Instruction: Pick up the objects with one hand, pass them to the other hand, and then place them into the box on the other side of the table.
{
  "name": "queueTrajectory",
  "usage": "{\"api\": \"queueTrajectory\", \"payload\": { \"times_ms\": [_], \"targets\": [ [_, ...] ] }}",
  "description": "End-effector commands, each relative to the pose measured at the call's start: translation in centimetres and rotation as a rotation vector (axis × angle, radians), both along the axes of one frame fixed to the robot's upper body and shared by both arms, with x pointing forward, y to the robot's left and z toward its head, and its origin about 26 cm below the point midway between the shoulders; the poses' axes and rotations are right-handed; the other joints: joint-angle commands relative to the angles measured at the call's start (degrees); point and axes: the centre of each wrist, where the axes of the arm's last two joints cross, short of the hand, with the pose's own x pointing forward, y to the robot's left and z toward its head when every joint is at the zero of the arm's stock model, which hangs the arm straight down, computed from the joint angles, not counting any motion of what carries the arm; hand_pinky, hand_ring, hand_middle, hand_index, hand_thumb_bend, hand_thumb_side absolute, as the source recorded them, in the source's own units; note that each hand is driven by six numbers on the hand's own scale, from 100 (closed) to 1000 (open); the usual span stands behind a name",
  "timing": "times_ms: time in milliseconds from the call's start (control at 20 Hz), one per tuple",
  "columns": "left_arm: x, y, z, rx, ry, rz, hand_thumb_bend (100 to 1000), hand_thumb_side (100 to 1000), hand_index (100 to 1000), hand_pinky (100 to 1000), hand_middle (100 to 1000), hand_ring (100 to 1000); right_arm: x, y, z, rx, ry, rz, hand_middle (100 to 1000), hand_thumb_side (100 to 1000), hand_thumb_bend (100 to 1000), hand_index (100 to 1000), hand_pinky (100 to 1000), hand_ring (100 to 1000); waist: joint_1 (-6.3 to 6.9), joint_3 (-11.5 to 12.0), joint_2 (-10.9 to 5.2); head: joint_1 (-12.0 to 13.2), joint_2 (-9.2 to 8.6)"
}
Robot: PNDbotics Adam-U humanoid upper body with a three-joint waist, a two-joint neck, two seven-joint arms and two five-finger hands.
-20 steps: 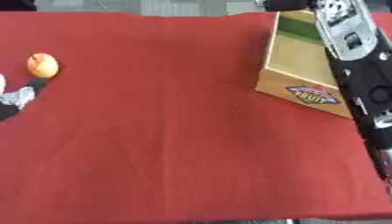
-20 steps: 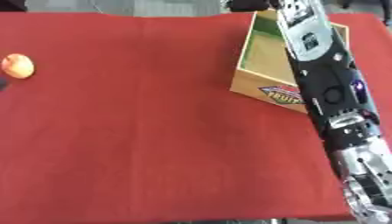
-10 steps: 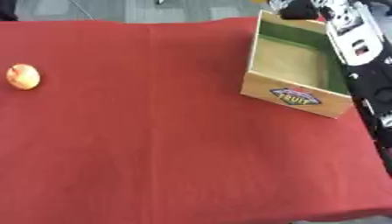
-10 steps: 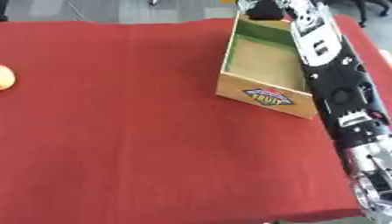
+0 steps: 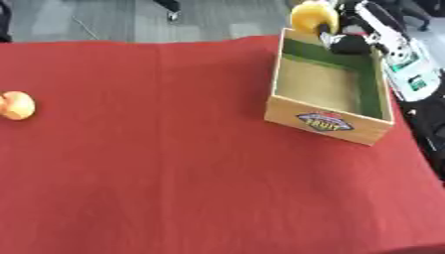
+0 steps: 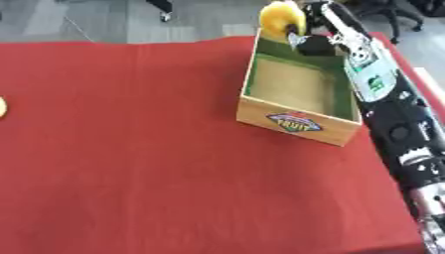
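While the right hand (image 6: 315, 42) grips it, the yellow fruit (image 6: 281, 19) stands upright over the box (image 6: 300, 120).

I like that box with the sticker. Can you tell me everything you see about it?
The box looks like light wood, open on top, with no lid. Inside, its walls are green and its floor is tan. A colourful diamond-shaped label sits on the near wall. It rests flat on the red cloth at the table's right side, turned slightly askew. Nothing lies inside. The right hand holds a yellow fruit over its far edge; whether anything touches the box cannot be told.
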Motion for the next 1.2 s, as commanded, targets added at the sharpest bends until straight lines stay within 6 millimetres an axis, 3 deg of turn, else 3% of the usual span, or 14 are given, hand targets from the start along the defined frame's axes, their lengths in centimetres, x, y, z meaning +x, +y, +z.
{"api": "queueTrajectory", "payload": {
  "times_ms": [50,350,550,700,1000,1200],
  "targets": [
    [-0.2,0.8,1.1,0.036,-0.035,0.031,708,405,806,795,664,659,-0.5,-1.6,1.5,-0.056,-0.032,-0.038,370,297,100,510,807,838,0.17,0.1,-1.03,-0.4,-0.85],
    [-0.3,1.1,1.1,0.032,-0.045,0.051,705,404,806,795,664,659,-0.8,-2.5,0.9,-0.119,-0.020,-0.085,459,357,124,598,819,869,0.16,0.1,-0.97,-0.2,-0.24],
    [-0.3,1.2,1.1,0.031,-0.048,0.061,705,406,806,795,664,660,-1.0,-3.0,0.5,-0.200,0.038,-0.074,676,439,209,811,896,1000,0.19,0.3,-0.93,0.3,0.13],
    [-0.2,1.2,1.1,0.032,-0.050,0.063,705,406,806,795,665,661,-1.1,-3.2,0.5,-0.254,0.075,-0.062,803,452,241,887,953,1000,0.26,0.2,-0.93,0.7,0.33],
    [-0.3,1.4,1.1,0.034,-0.050,0.073,706,405,806,795,665,662,-1.4,-3.4,0.8,-0.276,0.083,-0.100,843,485,306,923,992,1000,0.49,0.2,-0.92,0.9,0.77],
    [-0.3,1.4,1.2,0.034,-0.053,0.077,706,405,804,795,664,661,-1.5,-3.4,1.1,-0.251,0.062,-0.117,831,412,258,915,986,1000,0.57,0.1,-0.91,1.2,0.95]
  ]
}}
